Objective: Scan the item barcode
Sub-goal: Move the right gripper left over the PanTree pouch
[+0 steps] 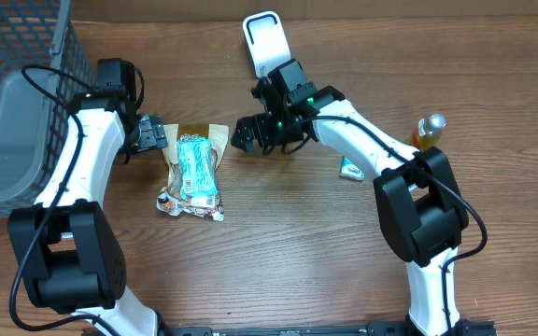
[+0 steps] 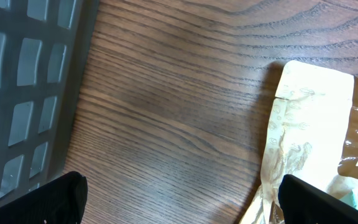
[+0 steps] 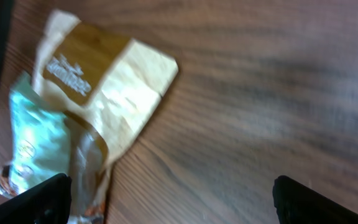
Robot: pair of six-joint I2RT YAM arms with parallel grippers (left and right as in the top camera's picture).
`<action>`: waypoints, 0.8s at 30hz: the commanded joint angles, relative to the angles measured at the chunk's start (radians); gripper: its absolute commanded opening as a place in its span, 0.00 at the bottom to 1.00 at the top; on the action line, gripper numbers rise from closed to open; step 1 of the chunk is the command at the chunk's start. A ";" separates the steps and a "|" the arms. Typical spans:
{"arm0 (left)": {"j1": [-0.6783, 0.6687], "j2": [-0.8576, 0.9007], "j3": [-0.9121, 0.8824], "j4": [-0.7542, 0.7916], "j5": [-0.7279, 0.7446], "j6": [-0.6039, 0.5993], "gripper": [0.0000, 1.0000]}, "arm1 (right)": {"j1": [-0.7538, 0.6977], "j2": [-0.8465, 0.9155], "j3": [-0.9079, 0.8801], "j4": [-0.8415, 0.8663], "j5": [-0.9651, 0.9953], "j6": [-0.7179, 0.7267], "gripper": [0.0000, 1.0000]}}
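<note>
A pile of snack packs lies at the table's middle left. A teal packet [image 1: 194, 168] rests on a tan and brown pouch [image 1: 211, 136]. A white scanner [image 1: 265, 42] stands at the far edge. My left gripper [image 1: 150, 133] is open just left of the pile, with the pouch [image 2: 309, 106] at its right finger [image 2: 328, 202] and bare wood between the jaws [image 2: 182, 205]. My right gripper [image 1: 247, 133] hovers open just right of the pile. Its view shows the pouch [image 3: 104, 81] and teal packet [image 3: 33, 143] at the left, with nothing between the fingers [image 3: 173, 202].
A grey mesh basket [image 1: 17, 103] fills the far left corner and shows in the left wrist view [image 2: 23, 81]. A small amber bottle [image 1: 428, 131] and a small green packet [image 1: 351, 169] sit at the right, beside the right arm.
</note>
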 commanded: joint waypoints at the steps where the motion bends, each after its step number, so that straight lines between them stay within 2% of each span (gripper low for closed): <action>1: -0.005 -0.001 0.005 0.002 -0.013 0.004 0.99 | -0.002 -0.018 0.014 0.004 0.002 -0.009 1.00; 14: -0.005 -0.001 0.005 0.002 -0.013 0.004 1.00 | -0.001 -0.018 0.014 -0.022 0.000 0.000 1.00; 24: -0.005 -0.001 0.005 0.002 -0.013 0.004 1.00 | 0.003 -0.018 0.013 -0.029 -0.104 -0.001 1.00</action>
